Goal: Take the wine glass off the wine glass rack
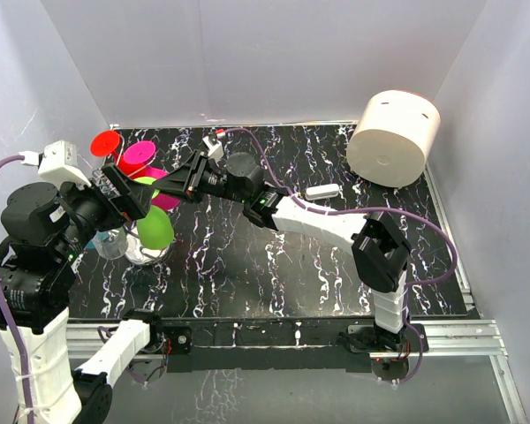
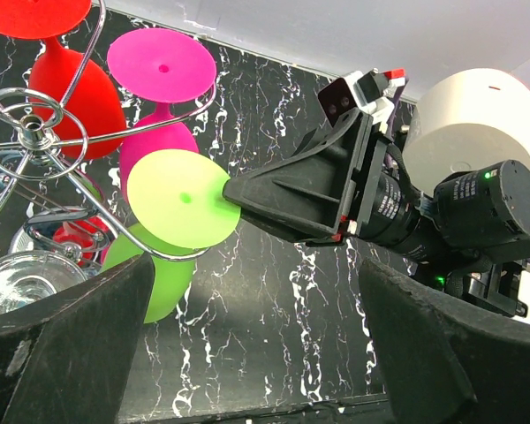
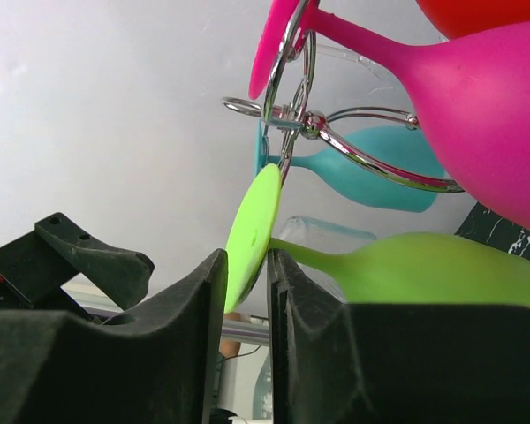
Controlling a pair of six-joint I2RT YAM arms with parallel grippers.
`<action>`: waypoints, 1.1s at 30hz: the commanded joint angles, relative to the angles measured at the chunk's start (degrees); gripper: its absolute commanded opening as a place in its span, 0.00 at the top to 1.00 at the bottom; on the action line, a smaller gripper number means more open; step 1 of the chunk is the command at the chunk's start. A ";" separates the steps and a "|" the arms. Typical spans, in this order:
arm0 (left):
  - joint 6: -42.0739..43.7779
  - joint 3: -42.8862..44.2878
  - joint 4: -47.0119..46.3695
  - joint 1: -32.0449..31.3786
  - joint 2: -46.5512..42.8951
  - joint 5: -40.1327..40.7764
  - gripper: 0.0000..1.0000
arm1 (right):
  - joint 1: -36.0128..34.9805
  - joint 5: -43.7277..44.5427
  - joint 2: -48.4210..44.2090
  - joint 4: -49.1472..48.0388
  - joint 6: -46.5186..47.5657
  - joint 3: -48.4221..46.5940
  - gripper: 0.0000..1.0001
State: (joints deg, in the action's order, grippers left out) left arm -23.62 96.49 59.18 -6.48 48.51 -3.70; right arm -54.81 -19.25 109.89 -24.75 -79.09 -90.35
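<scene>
Black marble-patterned tabletop (image 1: 274, 265) with white veining fills a booth of plain white walls. Nearest the bases, on the left, the left gripper (image 2: 256, 305) hangs spread wide with nothing in it, its two dark fingers framing the thin silver wire wine glass rack (image 2: 35, 131), which stands on a round shiny base near the table's left edge. From one looping arm of the rack hangs the lime-green plastic wine glass (image 2: 181, 199), upside down: its flat foot is up on the wire and its bowl is below, so its long axis runs down the stem from foot to bowl. Whether it hangs plumb or tilted I cannot tell. The right gripper (image 3: 247, 265) reaches in from the right, and its black fingers are closing on the edge of that green foot, one on each face of the disc. Beside and behind it on the same rack hang a magenta glass (image 2: 159, 66), a red glass (image 2: 75, 88) and a teal glass (image 3: 371, 172), all foot-up. Further off, a small white oblong piece (image 1: 322, 190) lies on the table, and a large cream cylinder (image 1: 393, 137) sits in the far right corner.
</scene>
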 commanded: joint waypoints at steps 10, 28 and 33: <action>0.24 -0.46 -0.33 0.33 -0.52 -1.21 0.01 | -0.39 0.52 0.33 -3.99 -1.50 -3.79 0.91; 0.24 0.10 -0.61 0.24 -0.24 -1.29 0.01 | -0.56 -1.24 -3.69 -4.69 -3.97 -1.34 1.00; 0.33 0.02 -0.63 0.23 -0.46 -1.09 0.01 | -0.65 -1.27 -4.82 -4.82 -3.97 0.17 1.00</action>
State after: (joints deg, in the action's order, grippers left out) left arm -23.62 96.29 59.18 -6.48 48.25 -3.92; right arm -55.13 -20.80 109.62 -24.69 -82.70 -90.72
